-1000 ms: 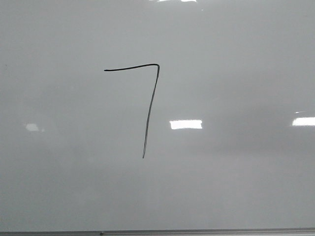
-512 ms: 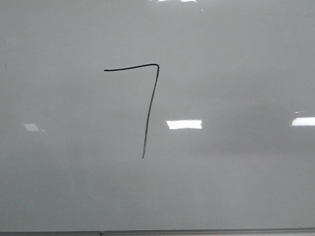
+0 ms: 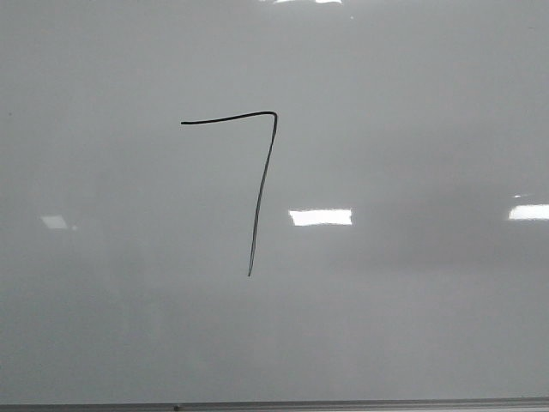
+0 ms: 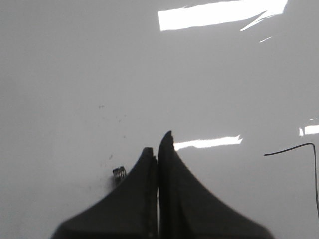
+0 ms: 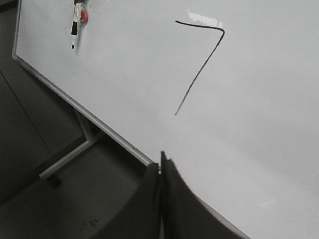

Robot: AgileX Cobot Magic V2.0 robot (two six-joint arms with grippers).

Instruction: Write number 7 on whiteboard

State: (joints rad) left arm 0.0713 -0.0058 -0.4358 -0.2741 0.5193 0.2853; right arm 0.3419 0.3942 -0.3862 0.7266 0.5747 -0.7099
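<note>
Against the earlier front views, the 7 (image 3: 262,172) is seen unchanged in place and shape; only the glare patches (image 3: 320,217) on the board (image 3: 429,103) have shifted slightly leftward.

In the front view, the 7 is placed a little left of centre in the upper half of the board. Its top stroke is begun at the left, is run nearly level with a slight upward bow, and is turned sharply at the right corner. From there the long stroke is carried down and slightly leftward, so the long axis of the figure is near vertical with the foot pointing down-left. A thin grey frame (image 3: 343,403) is seen along the lower edge.

In the left wrist view, the left hand (image 4: 158,144) is seen pressed closed with nothing between its fingers, near the board, and part of the 7 (image 4: 299,147) is caught at the edge.

In the right wrist view, the right hand (image 5: 161,167) is likewise closed and empty, by the frame (image 5: 84,113). The 7 (image 5: 202,64) is seen whole, and a marker (image 5: 76,22) is seen near the board's corner, well apart from the 7.
</note>
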